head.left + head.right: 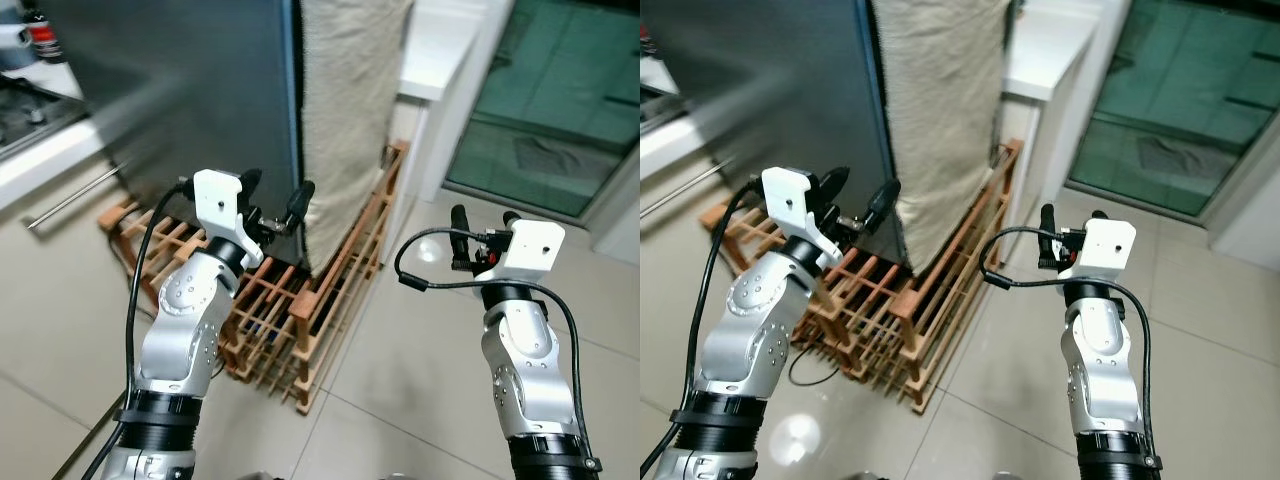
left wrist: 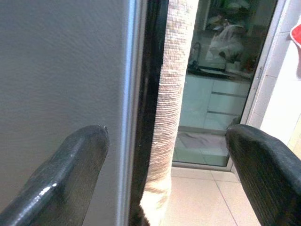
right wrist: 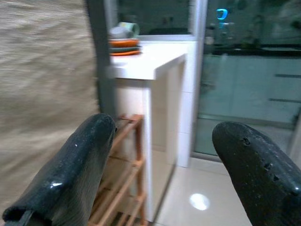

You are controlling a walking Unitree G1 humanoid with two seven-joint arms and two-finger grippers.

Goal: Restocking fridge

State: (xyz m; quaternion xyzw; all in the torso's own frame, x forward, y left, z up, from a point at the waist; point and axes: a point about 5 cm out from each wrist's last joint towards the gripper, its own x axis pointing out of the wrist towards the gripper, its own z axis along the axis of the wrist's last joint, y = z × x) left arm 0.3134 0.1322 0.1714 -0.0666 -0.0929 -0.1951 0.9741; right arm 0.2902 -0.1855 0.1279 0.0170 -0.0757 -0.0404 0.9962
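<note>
Facing fridge (image 1: 200, 90), door shut, vertical edge at 12 o'clock with towel (image 1: 345, 110) hanging just past it at 1. Wooden rack (image 1: 300, 320) on floor below. Left gripper (image 1: 277, 200) spread wide, empty, fingers straddling the door edge, so nearer arm. Right gripper (image 1: 483, 220) also spread, empty, well off at 3 o'clock.

The tall dark-grey metal fridge (image 1: 200, 90) stood shut and upright on the wooden rack, a beige woven towel (image 1: 345, 110) hanging along its right edge.
</note>
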